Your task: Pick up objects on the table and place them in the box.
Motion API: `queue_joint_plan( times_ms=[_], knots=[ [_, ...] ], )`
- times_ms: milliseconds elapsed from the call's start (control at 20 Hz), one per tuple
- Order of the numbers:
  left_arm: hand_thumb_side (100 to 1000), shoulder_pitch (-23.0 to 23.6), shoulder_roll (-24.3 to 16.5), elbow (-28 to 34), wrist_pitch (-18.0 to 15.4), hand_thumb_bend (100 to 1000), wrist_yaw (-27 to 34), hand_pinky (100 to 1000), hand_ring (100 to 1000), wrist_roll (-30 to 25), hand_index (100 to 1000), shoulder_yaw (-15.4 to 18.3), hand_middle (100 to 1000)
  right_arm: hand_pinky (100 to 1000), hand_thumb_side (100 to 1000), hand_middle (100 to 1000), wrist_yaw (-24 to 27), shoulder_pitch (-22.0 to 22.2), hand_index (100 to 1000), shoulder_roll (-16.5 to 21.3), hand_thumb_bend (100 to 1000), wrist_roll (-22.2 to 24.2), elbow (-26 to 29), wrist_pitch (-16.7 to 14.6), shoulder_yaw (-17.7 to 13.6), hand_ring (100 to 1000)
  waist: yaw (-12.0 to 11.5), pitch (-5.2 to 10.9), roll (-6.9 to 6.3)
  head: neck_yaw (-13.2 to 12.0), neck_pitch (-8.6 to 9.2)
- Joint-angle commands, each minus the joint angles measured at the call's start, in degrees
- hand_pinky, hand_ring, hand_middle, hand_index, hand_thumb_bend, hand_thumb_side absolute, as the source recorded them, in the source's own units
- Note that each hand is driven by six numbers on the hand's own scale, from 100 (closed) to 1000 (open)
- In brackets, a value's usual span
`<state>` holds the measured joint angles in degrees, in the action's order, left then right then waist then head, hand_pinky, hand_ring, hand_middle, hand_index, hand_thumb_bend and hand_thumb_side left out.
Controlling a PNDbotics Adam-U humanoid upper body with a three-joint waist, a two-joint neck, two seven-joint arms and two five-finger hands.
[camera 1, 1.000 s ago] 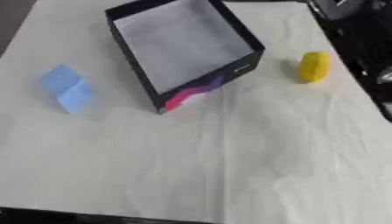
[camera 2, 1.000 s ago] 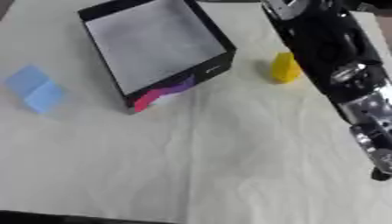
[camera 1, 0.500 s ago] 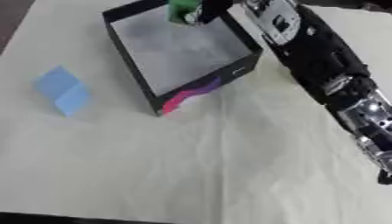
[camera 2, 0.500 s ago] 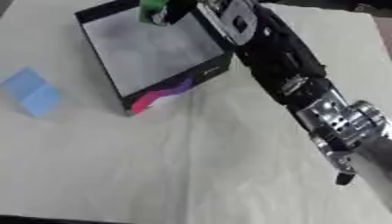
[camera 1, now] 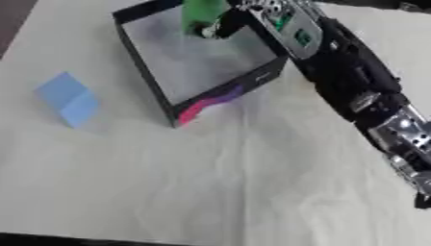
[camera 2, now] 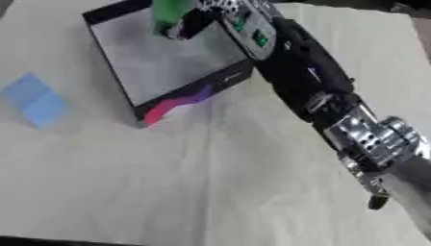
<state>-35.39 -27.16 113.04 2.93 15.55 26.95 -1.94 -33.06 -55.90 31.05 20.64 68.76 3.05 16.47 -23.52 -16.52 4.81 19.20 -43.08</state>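
A black box (camera 1: 225, 93) with a pale floor and a pink-purple streak on its front wall lies askew at the upper middle. My right hand (camera 1: 279, 23) reaches in from the lower right and hovers over the box's far side, shut on a green object (camera 1: 202, 13). The green object hangs above the box's interior, near its far rim. A light blue block (camera 1: 69, 99) lies on the table to the left of the box, well apart from it. My left hand shows in neither view.
A white cloth (camera 1: 185, 182) covers the table. My right forearm (camera 1: 353, 91) crosses the space to the right of the box and hides what lies under it. The table's dark far-left edge (camera 1: 15, 19) shows in the upper left corner.
My right arm has swung in from the right edge and carried the green object over the box. The yellow block seen a second ago is now hidden behind the arm.
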Motion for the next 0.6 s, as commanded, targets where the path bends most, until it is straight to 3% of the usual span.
queue_joint_plan(
  times_ms=[50,200,350,400,450,600],
  knots=[
    [507,-0.29,-0.89,0.29,0.05,436,0.29,697,604,-0.04,820,0.29,786,948,274,849,-0.15,-0.65,900,2.09,406,-0.1,1.74,-0.14,-1.21,898,0.16,0.41,-1.14,-0.39,0.2],
    [506,-0.03,-0.96,0.24,-0.02,437,0.31,697,604,0.08,820,0.38,786,952,264,847,2.55,-0.32,899,2.95,366,-0.3,3.27,0.57,-2.09,896,0.38,0.55,-1.2,-0.57,-0.01],
    [505,0.38,-1.25,0.17,-0.11,436,0.21,696,605,0.29,820,0.51,787,958,203,844,8.88,-0.04,901,5.49,297,-1.73,7.89,2.34,-4.13,890,0.86,1.03,-1.18,-1.02,-0.62],
    [504,0.63,-1.44,0.03,-0.11,435,0.1,696,604,0.38,820,0.61,786,959,207,842,11.71,0.18,902,6.92,266,-2.69,10.22,3.11,-5.23,887,1.13,1.25,-1.16,-1.38,-0.81],
    [505,0.93,-1.67,-0.16,-0.12,435,-0.04,696,604,0.53,820,0.72,787,957,271,830,14.8,0.59,894,8.49,171,-3.9,12.62,4.17,-6.45,875,1.42,1.46,-1.12,-1.83,-0.93],
    [507,1.98,-2.38,-0.86,-0.22,436,-0.36,695,604,1.32,820,1.27,787,956,276,808,27.4,3.33,876,14.11,100,-11.24,21.11,7.82,-11.38,853,2.41,1.98,-0.86,-3.25,-1.01]
  ],
)
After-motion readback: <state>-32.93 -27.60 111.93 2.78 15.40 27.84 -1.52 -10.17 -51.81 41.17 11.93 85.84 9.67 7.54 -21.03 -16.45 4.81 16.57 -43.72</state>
